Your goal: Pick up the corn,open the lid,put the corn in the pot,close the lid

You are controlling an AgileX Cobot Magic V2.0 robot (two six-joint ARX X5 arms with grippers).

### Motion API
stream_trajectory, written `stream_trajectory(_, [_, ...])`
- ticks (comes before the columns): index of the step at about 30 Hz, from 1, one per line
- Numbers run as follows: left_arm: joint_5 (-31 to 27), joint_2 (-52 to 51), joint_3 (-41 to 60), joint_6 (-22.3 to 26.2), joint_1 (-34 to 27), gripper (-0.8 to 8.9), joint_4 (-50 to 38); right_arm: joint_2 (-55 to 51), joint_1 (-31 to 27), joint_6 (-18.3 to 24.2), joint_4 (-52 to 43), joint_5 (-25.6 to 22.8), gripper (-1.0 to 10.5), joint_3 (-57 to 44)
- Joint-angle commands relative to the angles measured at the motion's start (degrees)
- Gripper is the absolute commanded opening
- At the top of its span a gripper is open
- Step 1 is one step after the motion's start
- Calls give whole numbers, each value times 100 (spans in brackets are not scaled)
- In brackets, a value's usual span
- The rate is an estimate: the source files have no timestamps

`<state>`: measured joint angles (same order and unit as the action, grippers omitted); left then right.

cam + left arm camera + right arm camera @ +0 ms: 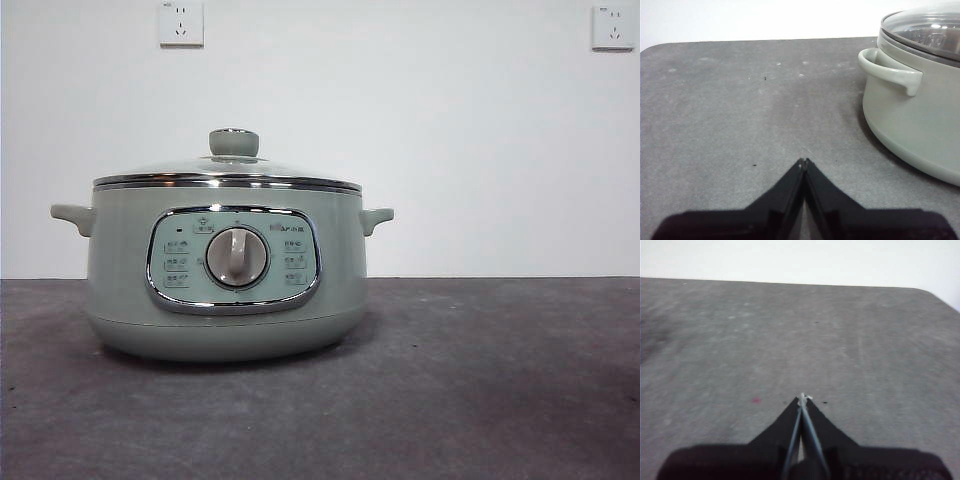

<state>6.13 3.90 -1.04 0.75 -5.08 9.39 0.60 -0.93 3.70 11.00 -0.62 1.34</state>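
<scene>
Every step is done. The lid (pixel 228 170) sits closed on the pot (pixel 224 270), which stands on the tabletop (pixel 480 380). The left gripper (pixel 804 161) and right gripper (pixel 802 398) hover over bare tabletop, jaws pressed together, holding nothing. The corn appears in no view; it is already in the pot.

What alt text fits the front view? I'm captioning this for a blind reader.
A pale green pot stands on a dark grey table, left of centre, with its glass lid closed and its dial panel facing the camera. Behind it is a white wall with two sockets. No corn or gripper shows in this view.
</scene>
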Motion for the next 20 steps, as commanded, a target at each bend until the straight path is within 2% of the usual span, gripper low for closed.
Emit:
stream_trajectory(1, [4, 2, 57, -57, 13, -4, -13, -15, -197, -96, -22, -24, -16, -55])
stream_trajectory(20, [4, 24, 55, -57, 13, -4, -7, -15, -251, -111, -44, -131, -16, -55])
